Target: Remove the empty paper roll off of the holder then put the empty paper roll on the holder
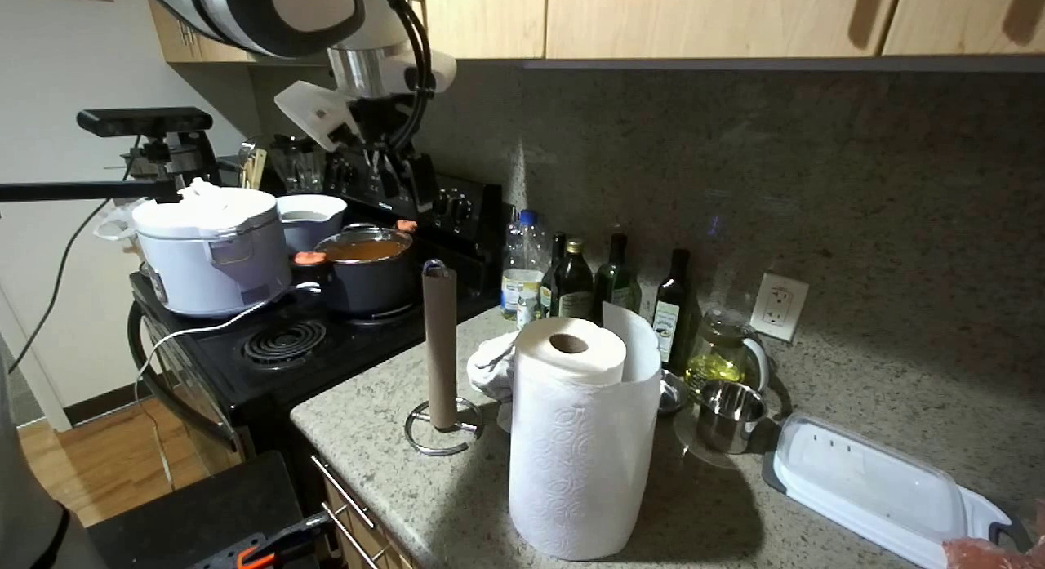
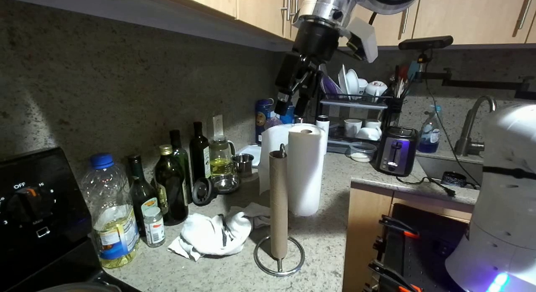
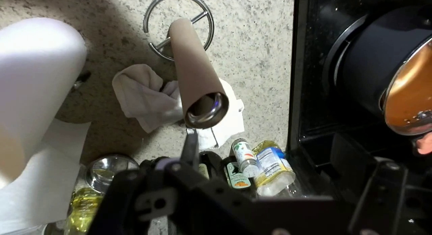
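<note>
Holder (image 2: 279, 274): swallowed up the middle by the empty paper roll (image 2: 278, 200), peeking out only at loop tip and base!
Cloth (image 3: 145, 93): partly tucked behind the empty paper roll in the wrist view.
Towel roll (image 3: 37, 69): chopped there by the left edge.
Pot (image 3: 368, 66): and here, lopped by the right edge, same view.
End effector (image 2: 291, 110): dark and blurred there too, cut by the bottom edge.
Robot arm (image 1: 318, 14): sliced by the top edge in both exterior views.
Bottles (image 1: 575, 283): partly screened by the towel roll in an exterior view.
</note>
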Motion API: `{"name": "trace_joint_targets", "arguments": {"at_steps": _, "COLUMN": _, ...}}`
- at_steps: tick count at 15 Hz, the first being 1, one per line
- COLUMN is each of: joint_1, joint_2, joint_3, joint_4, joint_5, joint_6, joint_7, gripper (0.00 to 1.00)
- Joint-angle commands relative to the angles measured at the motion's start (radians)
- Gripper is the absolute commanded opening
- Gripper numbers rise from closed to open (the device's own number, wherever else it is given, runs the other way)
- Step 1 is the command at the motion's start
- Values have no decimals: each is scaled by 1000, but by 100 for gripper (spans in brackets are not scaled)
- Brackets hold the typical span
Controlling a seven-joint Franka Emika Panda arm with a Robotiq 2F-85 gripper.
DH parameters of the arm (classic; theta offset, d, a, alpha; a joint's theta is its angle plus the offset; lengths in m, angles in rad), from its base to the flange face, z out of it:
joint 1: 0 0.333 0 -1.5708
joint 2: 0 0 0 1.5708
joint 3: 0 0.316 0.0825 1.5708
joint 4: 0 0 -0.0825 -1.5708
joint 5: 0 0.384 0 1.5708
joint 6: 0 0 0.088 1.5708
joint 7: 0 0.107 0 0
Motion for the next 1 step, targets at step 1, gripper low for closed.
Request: {"name": "trace_joint_targets", "arguments": {"at_steps": 1, "joint_1": 0, "joint_2": 1, "joint_3": -1, "joint_4": 2, "joint_5": -1, "joint_6": -3, "joint_7": 1, "gripper": 100}}
